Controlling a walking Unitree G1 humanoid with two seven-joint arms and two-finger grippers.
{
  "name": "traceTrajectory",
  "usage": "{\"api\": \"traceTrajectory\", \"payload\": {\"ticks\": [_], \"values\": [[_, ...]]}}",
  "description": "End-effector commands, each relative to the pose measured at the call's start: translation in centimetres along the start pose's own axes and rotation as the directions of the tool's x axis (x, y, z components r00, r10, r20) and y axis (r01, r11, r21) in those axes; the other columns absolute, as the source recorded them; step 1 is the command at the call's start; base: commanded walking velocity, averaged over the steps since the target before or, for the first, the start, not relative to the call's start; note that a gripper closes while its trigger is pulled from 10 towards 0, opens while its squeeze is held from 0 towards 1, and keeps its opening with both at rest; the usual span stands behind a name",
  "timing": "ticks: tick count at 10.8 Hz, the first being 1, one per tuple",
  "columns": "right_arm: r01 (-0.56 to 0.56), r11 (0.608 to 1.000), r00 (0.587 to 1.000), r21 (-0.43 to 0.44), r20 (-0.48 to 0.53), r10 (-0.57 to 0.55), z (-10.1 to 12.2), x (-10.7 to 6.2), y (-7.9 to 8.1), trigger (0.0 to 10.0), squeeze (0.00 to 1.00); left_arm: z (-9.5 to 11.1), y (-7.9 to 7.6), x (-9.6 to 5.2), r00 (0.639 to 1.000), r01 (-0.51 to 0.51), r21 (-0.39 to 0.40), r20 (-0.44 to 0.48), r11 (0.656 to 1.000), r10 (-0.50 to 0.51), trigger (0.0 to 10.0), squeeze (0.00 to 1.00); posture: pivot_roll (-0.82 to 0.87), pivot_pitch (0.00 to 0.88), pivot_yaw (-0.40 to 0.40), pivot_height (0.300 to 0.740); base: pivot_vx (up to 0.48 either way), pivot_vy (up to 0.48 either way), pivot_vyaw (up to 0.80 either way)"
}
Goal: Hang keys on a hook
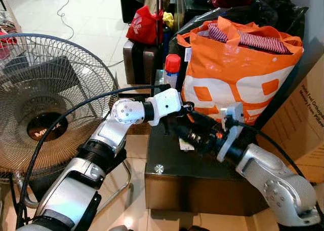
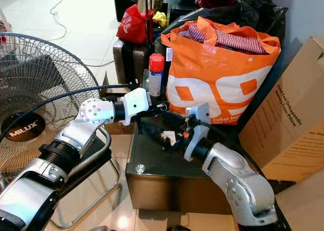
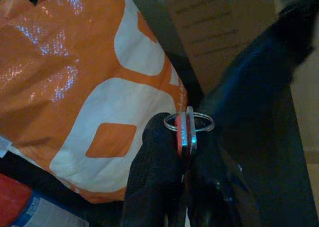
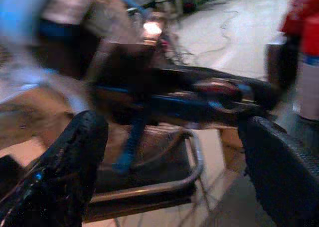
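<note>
The keys (image 3: 185, 132) are pinched between the left gripper's (image 3: 172, 152) closed fingers above the dark table (image 1: 167, 165); the right gripper (image 4: 169, 137) is spread wide. A slip during transfer is risked.

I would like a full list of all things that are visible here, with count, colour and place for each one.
keys: one bunch on a silver ring, red and silver, pinched in the left gripper's fingers
shopping bag: one, orange and white, stuffed with striped cloth, on the dark table
dark table: one, glossy top, in front of the robot
spray can: one, white with red cap, left of the bag
fan: one, grey wire guard, on the robot's left
red bag: one, behind the table
cardboard box: one, brown, on the right
left gripper: black, shut on the keys
right gripper: black, open, facing the left gripper
</note>
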State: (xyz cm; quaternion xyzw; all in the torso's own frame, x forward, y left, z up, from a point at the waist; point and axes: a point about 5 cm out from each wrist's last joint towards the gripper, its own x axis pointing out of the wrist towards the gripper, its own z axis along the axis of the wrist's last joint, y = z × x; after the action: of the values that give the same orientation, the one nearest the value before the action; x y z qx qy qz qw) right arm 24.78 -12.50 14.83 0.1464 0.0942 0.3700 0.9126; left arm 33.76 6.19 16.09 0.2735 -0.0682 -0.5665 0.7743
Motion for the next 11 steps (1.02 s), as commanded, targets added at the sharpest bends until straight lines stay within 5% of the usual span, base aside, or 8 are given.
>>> {"api": "traceTrajectory", "payload": {"ticks": [1,3,11], "values": [[0.052,0.998,0.999,-0.02,0.011,-0.051,0.6,0.0,-0.7,10.0,0.0,0.7,0.4,0.1,1.0,0.006,0.018,0.024,1.0,-0.007,0.0,0.0,-0.12,0.0,-0.042,0.74,0.0,0.0,0.0],[0.12,0.992,0.993,-0.024,0.004,-0.12,0.4,0.1,-1.6,10.0,0.0,0.7,0.2,0.3,0.999,0.018,0.016,0.034,1.0,-0.018,0.0,0.0,-0.12,0.0,-0.043,0.74,0.0,0.0,0.0],[-0.122,0.993,0.991,0.01,0.058,0.121,1.7,-0.6,1.3,10.0,0.0,-0.2,0.4,0.1,1.0,-0.005,0.013,-0.016,1.0,0.005,0.0,0.0,-0.12,0.0,-0.044,0.74,0.0,0.0,0.0]]}}
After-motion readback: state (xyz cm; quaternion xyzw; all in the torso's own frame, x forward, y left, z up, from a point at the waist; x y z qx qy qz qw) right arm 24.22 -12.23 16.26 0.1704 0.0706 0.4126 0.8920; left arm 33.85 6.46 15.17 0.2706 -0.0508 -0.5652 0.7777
